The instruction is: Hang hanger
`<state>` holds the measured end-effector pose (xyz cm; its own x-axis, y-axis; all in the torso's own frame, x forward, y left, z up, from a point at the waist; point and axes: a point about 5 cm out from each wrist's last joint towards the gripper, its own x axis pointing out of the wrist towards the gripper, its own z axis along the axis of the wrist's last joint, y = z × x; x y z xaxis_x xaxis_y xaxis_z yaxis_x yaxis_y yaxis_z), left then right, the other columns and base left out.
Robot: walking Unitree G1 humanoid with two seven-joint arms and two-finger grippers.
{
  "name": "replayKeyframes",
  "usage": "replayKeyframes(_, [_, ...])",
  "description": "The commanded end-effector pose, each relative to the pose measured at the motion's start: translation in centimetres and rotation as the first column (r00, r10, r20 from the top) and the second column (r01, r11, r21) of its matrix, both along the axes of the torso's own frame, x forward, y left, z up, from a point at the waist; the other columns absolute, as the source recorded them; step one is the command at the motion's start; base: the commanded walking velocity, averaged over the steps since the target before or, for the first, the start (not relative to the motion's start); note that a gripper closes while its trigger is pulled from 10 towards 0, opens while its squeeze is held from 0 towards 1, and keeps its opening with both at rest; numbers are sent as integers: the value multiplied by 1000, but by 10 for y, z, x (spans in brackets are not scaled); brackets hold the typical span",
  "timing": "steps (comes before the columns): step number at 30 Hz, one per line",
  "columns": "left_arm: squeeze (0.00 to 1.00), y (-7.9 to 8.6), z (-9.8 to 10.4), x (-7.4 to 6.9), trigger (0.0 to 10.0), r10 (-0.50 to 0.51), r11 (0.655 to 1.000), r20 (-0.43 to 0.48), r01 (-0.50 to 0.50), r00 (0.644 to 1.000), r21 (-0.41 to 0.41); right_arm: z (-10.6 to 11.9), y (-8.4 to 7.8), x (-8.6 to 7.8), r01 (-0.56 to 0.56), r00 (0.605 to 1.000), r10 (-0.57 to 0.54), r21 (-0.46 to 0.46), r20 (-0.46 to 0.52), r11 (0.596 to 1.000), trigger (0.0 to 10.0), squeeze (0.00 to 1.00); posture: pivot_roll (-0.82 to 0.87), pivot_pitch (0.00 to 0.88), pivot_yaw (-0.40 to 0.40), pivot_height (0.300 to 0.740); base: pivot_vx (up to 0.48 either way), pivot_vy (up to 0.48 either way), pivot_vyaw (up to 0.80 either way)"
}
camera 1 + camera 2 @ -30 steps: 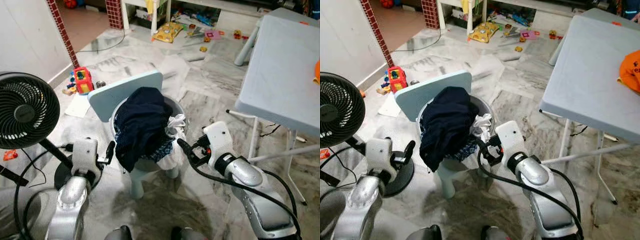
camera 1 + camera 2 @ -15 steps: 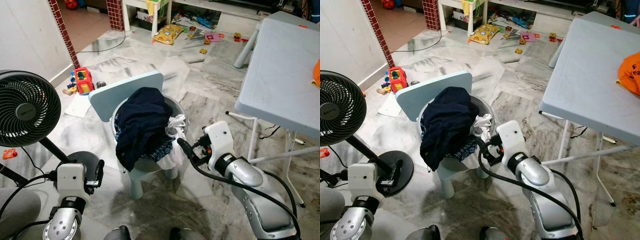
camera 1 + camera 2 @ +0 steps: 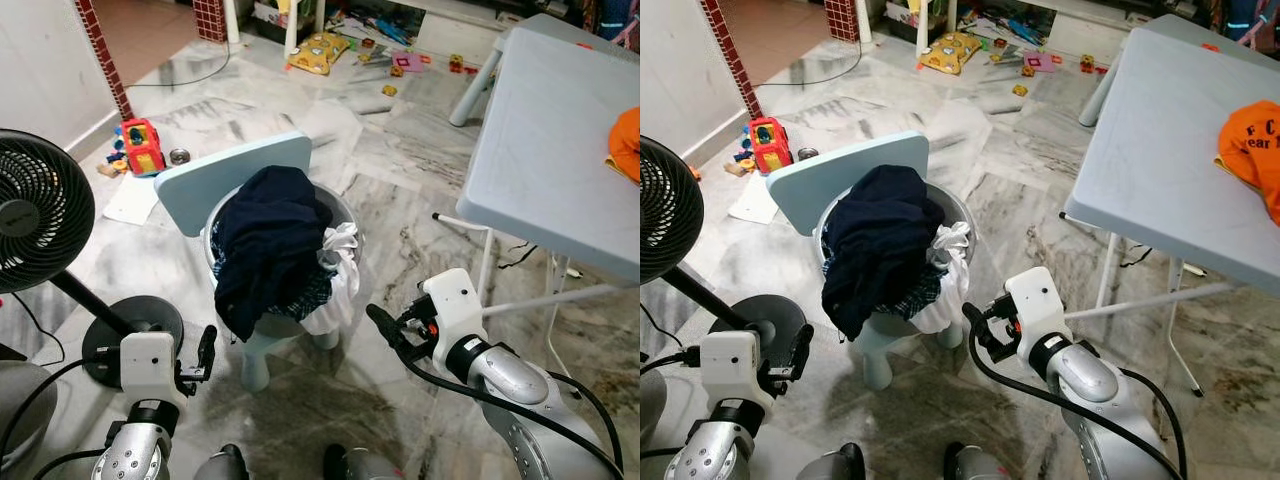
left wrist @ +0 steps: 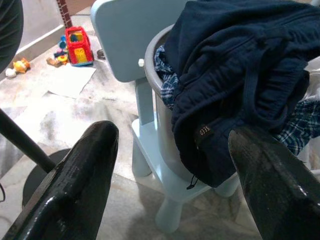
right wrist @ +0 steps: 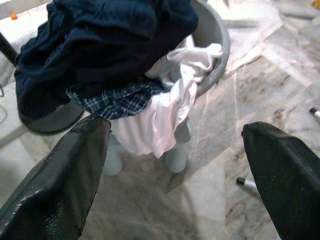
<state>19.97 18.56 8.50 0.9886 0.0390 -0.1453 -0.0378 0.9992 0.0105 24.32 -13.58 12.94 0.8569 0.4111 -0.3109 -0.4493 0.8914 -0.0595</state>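
A grey laundry basket (image 3: 342,212) stands on a small light-blue chair (image 3: 225,180) in front of me. A dark navy garment (image 3: 265,235) is heaped over it, with plaid cloth (image 4: 295,132) and white cloth (image 3: 335,285) hanging off its near side. My left gripper (image 3: 207,345) is low at the left, short of the chair, its fingers (image 4: 85,165) spread wide and empty. At the right, just below the white cloth, my right gripper (image 3: 382,325) is also open and holds nothing.
A black standing fan (image 3: 35,215) with a round base (image 3: 125,325) is close on my left. A grey folding table (image 3: 560,150) on thin legs stands at the right, with an orange garment (image 3: 1250,150) on it. Toys (image 3: 135,145) litter the floor behind.
My left arm has moved only a little. The camera has shifted, and my right gripper has drawn back a little from the basket.
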Motion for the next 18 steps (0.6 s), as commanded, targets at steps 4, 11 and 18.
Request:
replayKeyframes(4, [0,1,0,3,10000,9,1000,-10,-10,1000,-18,1,-1,-9,-5,1000,5,2,-20,1000,10000,0,-125,289,-103,740,65,0,0])
replayKeyframes(11, [0,1,-1,15,10000,16,999,-15,-16,1000,-34,4,-2,-8,5,1000,-5,-2,-21,1000,10000,0,-139,291,-95,740,311,0,0])
replayKeyframes(18, [0,-3,3,20,10000,-5,999,-7,5,1000,-37,3,-1,-8,10,1000,-10,-1,-22,1000,10000,0,-136,289,-86,740,356,0,0])
